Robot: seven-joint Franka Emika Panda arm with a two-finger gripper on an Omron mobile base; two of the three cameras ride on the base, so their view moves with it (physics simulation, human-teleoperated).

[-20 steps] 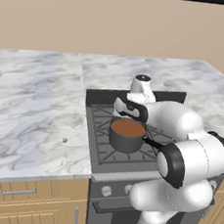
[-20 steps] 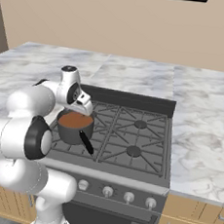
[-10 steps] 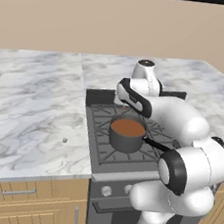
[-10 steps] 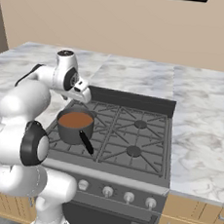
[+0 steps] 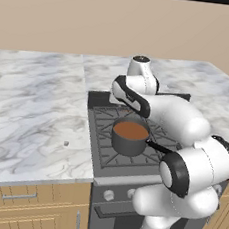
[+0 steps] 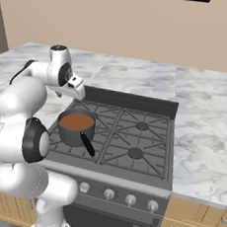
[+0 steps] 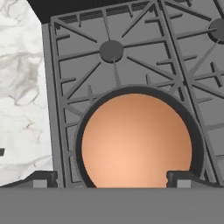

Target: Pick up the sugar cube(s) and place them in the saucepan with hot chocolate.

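Observation:
The dark-grey saucepan (image 5: 130, 137) (image 6: 76, 127) stands on the front left burner of the stove, full of reddish-brown hot chocolate, with its black handle (image 6: 88, 145) pointing toward the front. In the hand view the saucepan (image 7: 136, 146) lies straight below. My gripper (image 7: 111, 180) (image 6: 77, 93) hangs high above the pan, a little left of its middle, open, with nothing between its fingertips (image 7: 41, 179). One tiny pale sugar cube (image 5: 66, 143) lies on the marble counter left of the stove, well apart from the gripper.
The black stove grates (image 6: 133, 137) spread to the right of the pan, with a raised back panel (image 6: 132, 100) behind. Marble counter (image 5: 32, 107) (image 6: 202, 135) runs on both sides. Knobs (image 6: 108, 193) line the stove front.
My hand has risen from just over the pan and shifted a little to the left. The jaws stayed open. The pan has not moved.

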